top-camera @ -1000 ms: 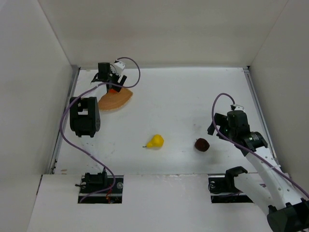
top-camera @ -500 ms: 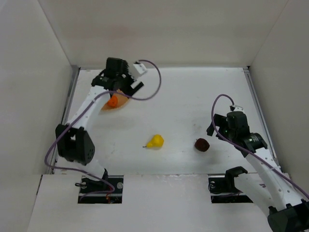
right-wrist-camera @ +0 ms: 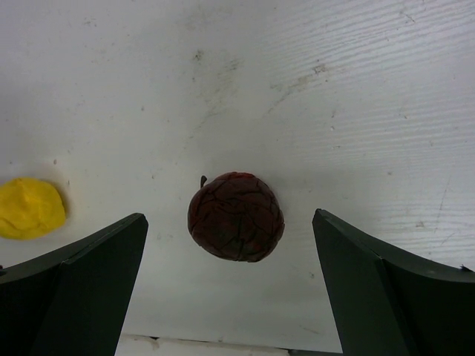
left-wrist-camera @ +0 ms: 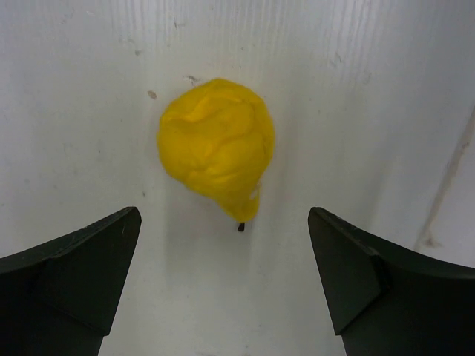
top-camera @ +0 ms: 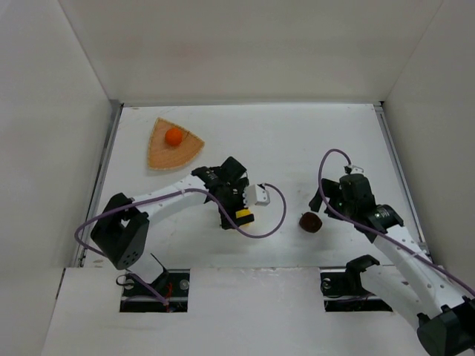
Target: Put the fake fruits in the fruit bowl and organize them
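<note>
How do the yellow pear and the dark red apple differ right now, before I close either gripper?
The pear is bright yellow, the apple dark red-brown. The pear tapers to a stemmed tip; the apple is round with crackled skin. The pear lies below the left gripper, the apple below the right gripper. Shared: both lie on the table outside the fruit bowl, each framed by open fingers, untouched.

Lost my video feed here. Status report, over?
Left gripper open over pear; right gripper open over apple. Orange in fruit bowl. Nothing blocking.
</note>
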`<action>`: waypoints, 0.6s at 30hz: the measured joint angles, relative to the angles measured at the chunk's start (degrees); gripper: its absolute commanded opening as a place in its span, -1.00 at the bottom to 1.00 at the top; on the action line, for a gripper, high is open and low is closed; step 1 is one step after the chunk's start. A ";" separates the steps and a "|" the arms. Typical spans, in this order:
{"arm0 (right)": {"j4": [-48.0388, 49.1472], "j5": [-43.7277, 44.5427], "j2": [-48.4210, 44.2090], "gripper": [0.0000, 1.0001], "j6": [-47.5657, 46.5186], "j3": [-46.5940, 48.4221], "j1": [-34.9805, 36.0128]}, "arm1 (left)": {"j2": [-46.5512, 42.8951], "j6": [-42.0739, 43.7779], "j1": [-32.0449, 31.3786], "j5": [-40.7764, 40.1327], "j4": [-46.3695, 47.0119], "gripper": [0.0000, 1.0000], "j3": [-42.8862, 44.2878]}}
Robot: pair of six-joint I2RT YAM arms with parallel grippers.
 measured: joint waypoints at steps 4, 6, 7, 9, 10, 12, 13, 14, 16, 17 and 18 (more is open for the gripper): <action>1.11 0.87 1.38 1.00 2.01 -0.66 0.00 | 1.46 -4.59 -2.25 -0.04 6.03 1.00 -0.26; 2.14 1.51 2.47 1.00 3.10 -1.42 0.00 | 2.60 -6.05 -3.06 0.09 8.15 0.86 -0.26; 2.45 1.73 3.13 1.00 3.69 -1.92 0.00 | 3.63 -6.54 -3.34 0.15 9.03 0.75 -0.28; 2.84 1.95 4.22 1.00 4.74 -2.89 0.02 | 6.62 -7.23 -3.56 0.13 10.49 0.58 -0.46; 3.08 2.03 4.66 1.00 5.25 -3.30 0.09 | 8.20 -7.43 -3.45 0.02 10.93 0.46 -0.61; 3.41 2.38 5.16 1.00 6.12 -3.72 0.55 | 10.88 -7.28 -2.60 -0.52 12.07 -0.01 -1.18; 3.65 2.45 5.27 1.00 6.56 -3.85 0.92 | 10.84 -7.80 -2.01 -0.48 12.72 -0.36 -1.07; 3.85 2.51 5.29 1.00 6.91 -3.98 1.27 | 10.82 -8.04 -1.38 -0.61 12.90 -0.48 -1.07; 4.13 2.60 5.40 1.00 7.61 -4.24 2.08 | 10.67 -8.13 -0.52 -0.98 12.76 -0.50 -1.07; 4.33 2.62 5.46 1.00 8.00 -4.42 2.56 | 10.38 -8.57 -0.17 -1.38 12.48 -0.50 -1.05; 4.48 2.64 5.64 1.00 8.33 -4.50 2.97 | 9.97 -8.79 0.15 -1.75 12.07 -0.50 -1.05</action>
